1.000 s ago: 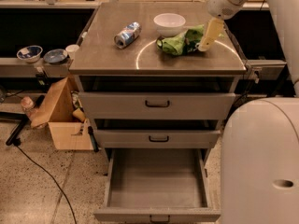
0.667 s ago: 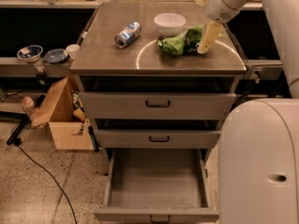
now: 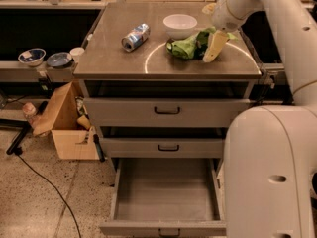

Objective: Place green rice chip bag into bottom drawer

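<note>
The green rice chip bag (image 3: pixel 184 47) lies crumpled on the grey cabinet top, just in front of the white bowl (image 3: pixel 180 24). My gripper (image 3: pixel 207 49) reaches down from the upper right and sits at the bag's right end, touching it, with its cream tip low over the top. The bottom drawer (image 3: pixel 166 190) is pulled out below, its flat grey floor bare and its small dark handle at the front edge. The two upper drawers are closed.
A blue-silver can (image 3: pixel 135 36) lies on its side at the left of the cabinet top (image 3: pixel 109 58). My white base (image 3: pixel 270 172) stands right of the open drawer. A cardboard box (image 3: pixel 67 125) sits on the floor at left, and bowls (image 3: pixel 32 56) rest on a low shelf.
My gripper has moved slightly left and down, closer onto the bag's right end. The bag, can, bowl and drawers have not moved.
</note>
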You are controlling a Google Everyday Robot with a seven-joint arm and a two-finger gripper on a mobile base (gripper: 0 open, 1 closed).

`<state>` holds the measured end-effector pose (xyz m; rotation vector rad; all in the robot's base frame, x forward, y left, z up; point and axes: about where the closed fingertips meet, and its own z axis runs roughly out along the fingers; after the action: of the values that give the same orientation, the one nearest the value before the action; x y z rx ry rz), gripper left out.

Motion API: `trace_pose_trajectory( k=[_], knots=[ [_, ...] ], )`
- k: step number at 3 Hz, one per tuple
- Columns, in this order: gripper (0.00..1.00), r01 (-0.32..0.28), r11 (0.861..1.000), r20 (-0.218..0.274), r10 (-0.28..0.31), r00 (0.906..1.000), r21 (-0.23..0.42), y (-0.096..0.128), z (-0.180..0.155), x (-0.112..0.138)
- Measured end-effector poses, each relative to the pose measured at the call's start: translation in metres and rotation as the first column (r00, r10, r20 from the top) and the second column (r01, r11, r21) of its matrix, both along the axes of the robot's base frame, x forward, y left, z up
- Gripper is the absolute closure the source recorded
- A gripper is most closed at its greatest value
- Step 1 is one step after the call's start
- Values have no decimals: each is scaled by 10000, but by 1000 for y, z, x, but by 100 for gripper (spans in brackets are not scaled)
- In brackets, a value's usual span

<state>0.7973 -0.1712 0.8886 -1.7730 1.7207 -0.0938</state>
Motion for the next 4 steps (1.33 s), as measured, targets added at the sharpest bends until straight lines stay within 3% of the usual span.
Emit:
trace_pose_trajectory(
  k=[1, 2, 3, 4],
  knots=[
    [0, -97, 9998, -279, 101, 9996, 159, 8, -15, 3],
    [12, -116, 9998, -329, 122, 9994, 187, 10, -18, 3],
    [36, -116, 9998, -329, 122, 9994, 187, 10, -18, 3],
    [67, -116, 9998, -330, 122, 9994, 187, 10, -18, 4]
  ],
)
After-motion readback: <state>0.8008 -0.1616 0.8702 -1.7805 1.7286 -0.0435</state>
